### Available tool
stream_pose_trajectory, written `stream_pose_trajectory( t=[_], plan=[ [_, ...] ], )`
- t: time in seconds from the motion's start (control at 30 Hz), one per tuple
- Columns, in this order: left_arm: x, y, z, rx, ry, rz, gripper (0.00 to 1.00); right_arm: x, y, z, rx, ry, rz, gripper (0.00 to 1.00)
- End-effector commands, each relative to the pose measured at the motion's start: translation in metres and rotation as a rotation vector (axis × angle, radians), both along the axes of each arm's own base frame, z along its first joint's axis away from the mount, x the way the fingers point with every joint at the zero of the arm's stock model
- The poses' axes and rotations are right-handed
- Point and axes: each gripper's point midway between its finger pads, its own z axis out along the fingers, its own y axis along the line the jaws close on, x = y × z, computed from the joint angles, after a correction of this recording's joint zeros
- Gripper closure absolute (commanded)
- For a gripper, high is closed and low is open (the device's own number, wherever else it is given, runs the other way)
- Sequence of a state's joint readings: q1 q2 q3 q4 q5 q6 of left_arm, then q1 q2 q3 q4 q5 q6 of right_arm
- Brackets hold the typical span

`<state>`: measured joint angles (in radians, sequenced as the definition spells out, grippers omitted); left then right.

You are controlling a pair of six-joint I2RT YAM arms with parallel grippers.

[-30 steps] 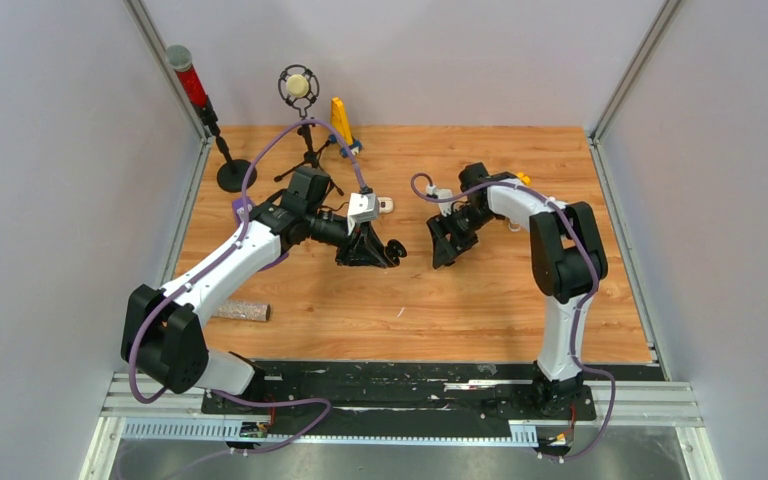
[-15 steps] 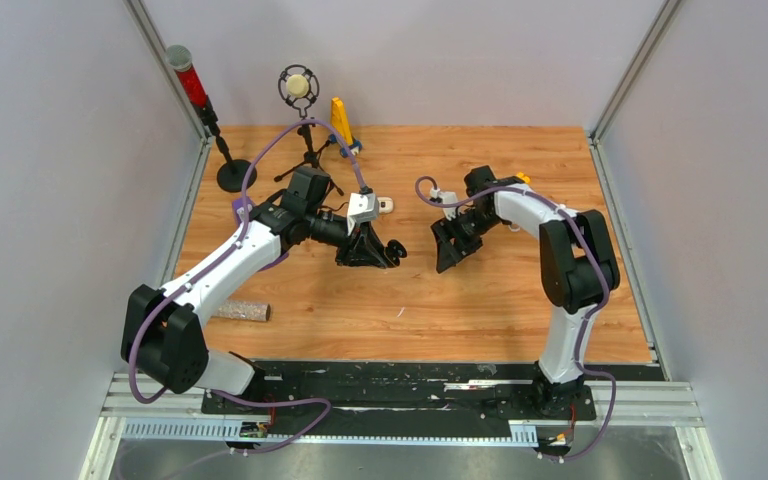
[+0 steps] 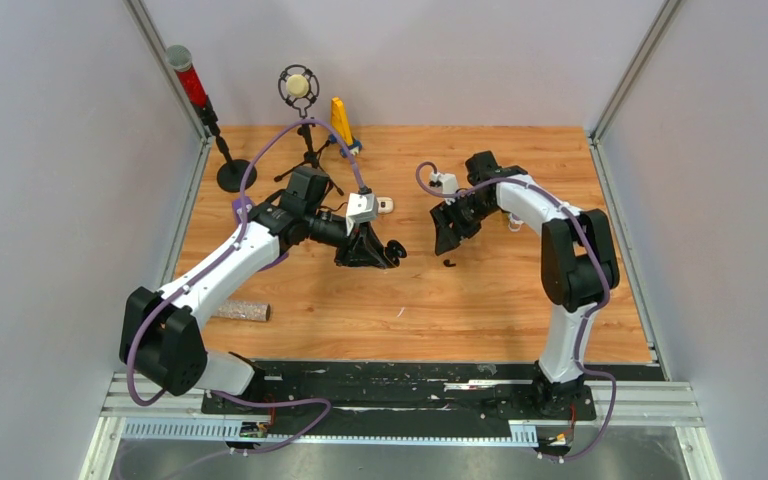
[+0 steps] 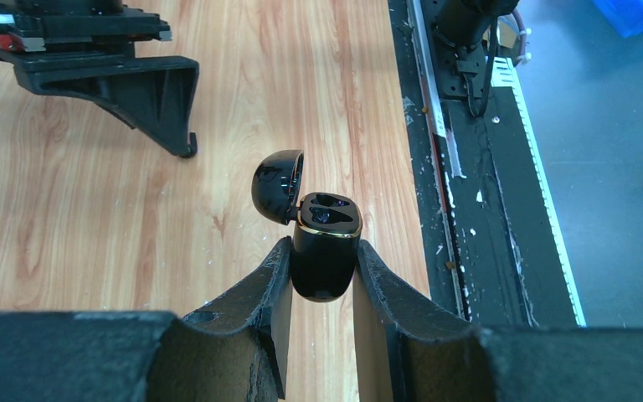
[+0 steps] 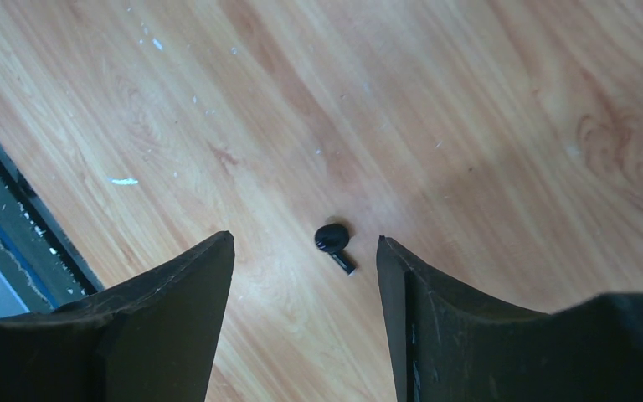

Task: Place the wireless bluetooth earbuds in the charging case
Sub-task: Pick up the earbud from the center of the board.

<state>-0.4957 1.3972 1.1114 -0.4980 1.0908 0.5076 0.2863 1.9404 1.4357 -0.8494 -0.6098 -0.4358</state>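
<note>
My left gripper [image 4: 322, 248] is shut on a glossy black charging case [image 4: 325, 255] with a gold rim. The case's lid [image 4: 276, 184] hangs open to the left and shows two dark wells. From above, the case [image 3: 397, 248] sits mid-table at my left gripper [image 3: 390, 252]. One black stemmed earbud [image 5: 333, 244] lies flat on the wood, between and just beyond my right gripper's [image 5: 306, 240] tips. That gripper is open and holds nothing. In the top view the earbud [image 3: 448, 263] lies just near-side of my right gripper [image 3: 447, 240].
A small white case-like object [image 3: 387, 205] lies behind the left wrist, and a white bit [image 3: 513, 225] lies by the right arm. A microphone stand [image 3: 300, 90], a red-topped pole [image 3: 192, 80] and a yellow piece [image 3: 341, 120] stand at the back left. A speckled cylinder [image 3: 240, 311] lies near left.
My right gripper has drawn back toward the far side, still open. The black earbud now shows on the wood where the gripper covered it. The left arm has not moved.
</note>
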Motion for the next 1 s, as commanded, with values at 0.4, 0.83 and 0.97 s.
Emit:
stream_pose_trajectory(
  t=[0.4, 0.83, 0.97],
  plan=[
    [-0.005, 0.000, 0.015, -0.042, -0.042, -0.029, 1.00, -0.003, -0.006, -0.024, -0.020, -0.014, 0.087, 0.41],
    [-0.006, -0.001, 0.015, -0.044, -0.031, -0.035, 1.00, -0.006, -0.012, -0.027, -0.089, -0.032, 0.161, 0.49],
    [-0.008, -0.001, 0.016, -0.049, -0.032, -0.044, 1.00, 0.002, -0.013, -0.015, -0.092, -0.103, 0.257, 0.47]
  ],
)
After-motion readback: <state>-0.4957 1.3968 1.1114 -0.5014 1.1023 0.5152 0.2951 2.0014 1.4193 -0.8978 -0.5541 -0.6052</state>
